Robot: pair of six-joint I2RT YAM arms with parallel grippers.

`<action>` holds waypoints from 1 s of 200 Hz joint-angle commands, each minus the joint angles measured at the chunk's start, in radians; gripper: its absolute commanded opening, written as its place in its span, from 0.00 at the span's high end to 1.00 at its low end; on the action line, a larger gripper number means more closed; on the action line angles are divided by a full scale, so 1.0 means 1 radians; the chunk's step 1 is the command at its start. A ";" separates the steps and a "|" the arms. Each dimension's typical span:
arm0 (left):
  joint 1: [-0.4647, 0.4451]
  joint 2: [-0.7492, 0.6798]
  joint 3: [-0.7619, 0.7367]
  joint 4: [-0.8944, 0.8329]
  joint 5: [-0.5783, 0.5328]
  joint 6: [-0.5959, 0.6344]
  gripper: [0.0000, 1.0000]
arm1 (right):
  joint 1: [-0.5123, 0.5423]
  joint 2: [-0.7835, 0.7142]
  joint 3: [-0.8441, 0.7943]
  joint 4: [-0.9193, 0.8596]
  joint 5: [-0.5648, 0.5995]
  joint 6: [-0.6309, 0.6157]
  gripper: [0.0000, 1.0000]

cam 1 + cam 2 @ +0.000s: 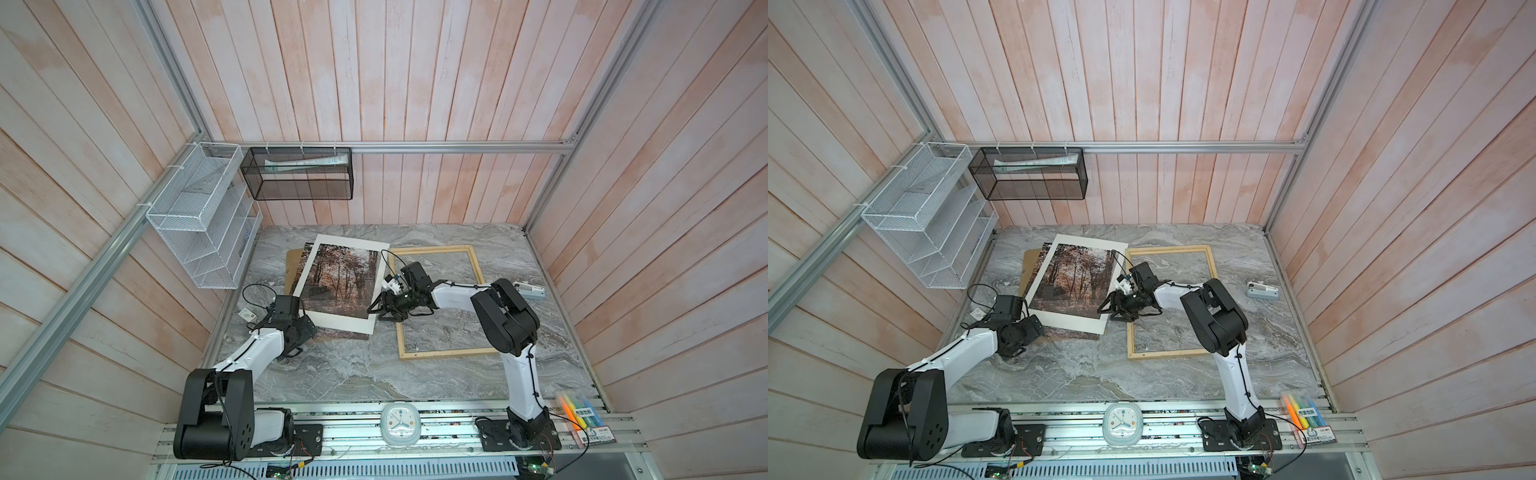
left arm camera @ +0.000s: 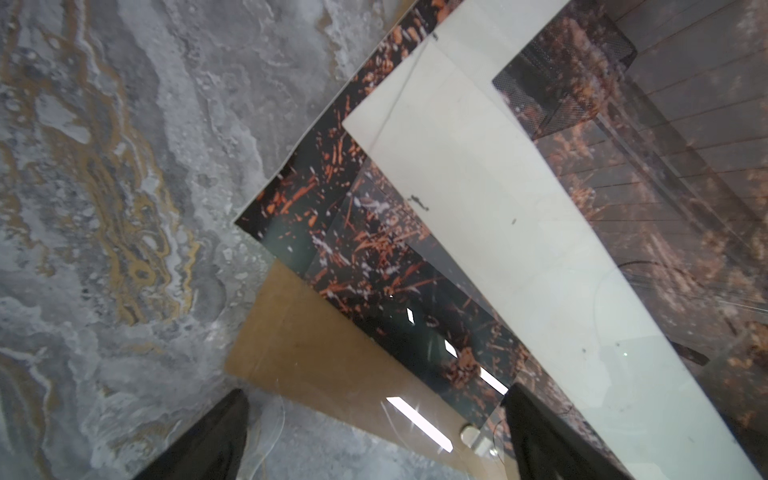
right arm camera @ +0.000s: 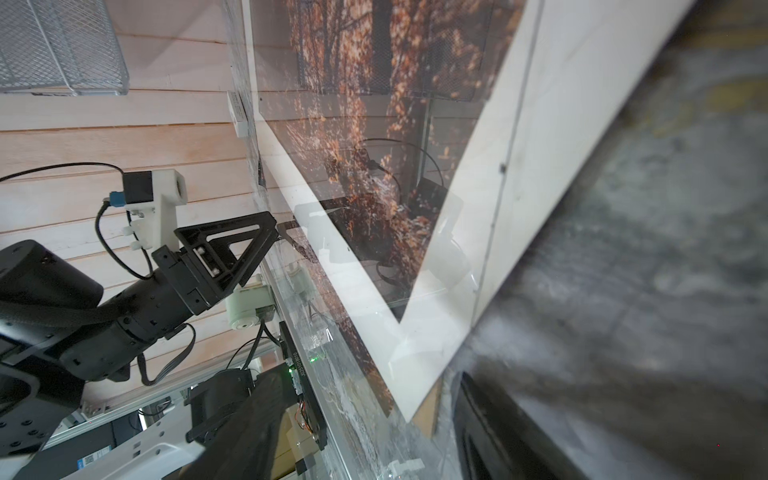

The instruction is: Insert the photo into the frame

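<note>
The photo (image 1: 340,278), an autumn forest print, lies in a stack left of centre, over a brown backing board (image 2: 307,345) and under a white mat (image 1: 353,324). It shows through the mat's window, and its dark edge (image 2: 332,216) sticks out past the mat. A clear glossy sheet (image 2: 415,419) covers the stack. The pale wooden frame (image 1: 436,353) lies flat to the right, with only bare table inside it. My right gripper (image 1: 374,311) (image 3: 374,432) is open, its jaws either side of the stack's near right corner. My left gripper (image 1: 305,338) (image 2: 378,440) is open over the near left corner.
A small white device (image 1: 530,291) lies right of the frame. A white clock (image 1: 401,424) and a box of markers (image 1: 582,415) sit on the front rail. On the back left wall hang a white wire rack (image 1: 199,216) and a black mesh basket (image 1: 297,172).
</note>
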 commanded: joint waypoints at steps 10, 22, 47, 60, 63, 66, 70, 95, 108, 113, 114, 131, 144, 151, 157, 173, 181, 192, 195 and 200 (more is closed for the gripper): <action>-0.008 0.053 -0.039 0.011 0.090 0.004 0.03 | -0.001 -0.051 -0.019 0.067 -0.056 0.034 0.36; -0.009 0.054 -0.039 0.012 0.092 0.003 0.03 | -0.001 -0.059 -0.020 0.073 -0.062 0.038 0.38; -0.010 0.056 -0.040 0.016 0.094 0.003 0.03 | 0.001 -0.073 -0.015 0.083 -0.068 0.037 0.43; -0.012 0.054 -0.042 0.017 0.095 0.003 0.03 | -0.001 -0.078 -0.013 0.083 -0.065 0.032 0.45; -0.012 0.054 -0.042 0.018 0.095 0.003 0.03 | 0.000 -0.077 -0.011 0.083 -0.066 0.031 0.45; -0.012 0.054 -0.043 0.018 0.095 0.004 0.03 | 0.000 -0.077 -0.009 0.083 -0.066 0.031 0.45; -0.012 0.053 -0.044 0.018 0.096 0.004 0.03 | 0.000 -0.074 -0.005 0.083 -0.067 0.029 0.46; -0.013 0.053 -0.044 0.022 0.099 0.004 0.03 | 0.003 -0.061 0.010 0.092 -0.072 0.036 0.48; -0.014 0.058 -0.041 0.025 0.101 0.004 0.03 | 0.006 -0.049 0.022 0.098 -0.072 0.038 0.49; -0.015 0.060 -0.040 0.024 0.102 0.006 0.03 | 0.007 -0.044 0.028 0.098 -0.070 0.037 0.50; -0.016 0.061 -0.040 0.024 0.101 0.006 0.03 | 0.007 -0.043 0.029 0.098 -0.070 0.037 0.50; -0.016 0.067 -0.039 0.025 0.105 0.010 0.03 | 0.012 -0.018 0.053 0.098 -0.063 0.034 0.54; -0.019 0.065 -0.039 0.024 0.106 0.010 0.03 | 0.012 -0.003 0.064 0.111 -0.061 0.040 0.56; -0.019 0.064 -0.040 0.024 0.106 0.011 0.03 | 0.012 0.001 0.069 0.119 -0.060 0.045 0.56; -0.019 0.062 -0.040 0.027 0.105 0.011 0.03 | 0.012 0.006 0.072 0.123 -0.059 0.048 0.57; -0.019 0.064 -0.040 0.028 0.109 0.014 0.03 | 0.014 0.016 0.082 0.129 -0.059 0.052 0.58; -0.019 0.064 -0.039 0.028 0.111 0.017 0.03 | 0.013 0.019 0.085 0.127 -0.059 0.052 0.59; -0.019 0.069 -0.039 0.030 0.113 0.018 0.03 | 0.016 0.020 0.088 0.128 -0.058 0.052 0.59; -0.019 0.068 -0.038 0.030 0.113 0.018 0.03 | 0.016 0.020 0.088 0.126 -0.057 0.052 0.60; -0.021 0.070 -0.038 0.030 0.115 0.019 0.03 | 0.017 0.022 0.088 0.126 -0.056 0.051 0.60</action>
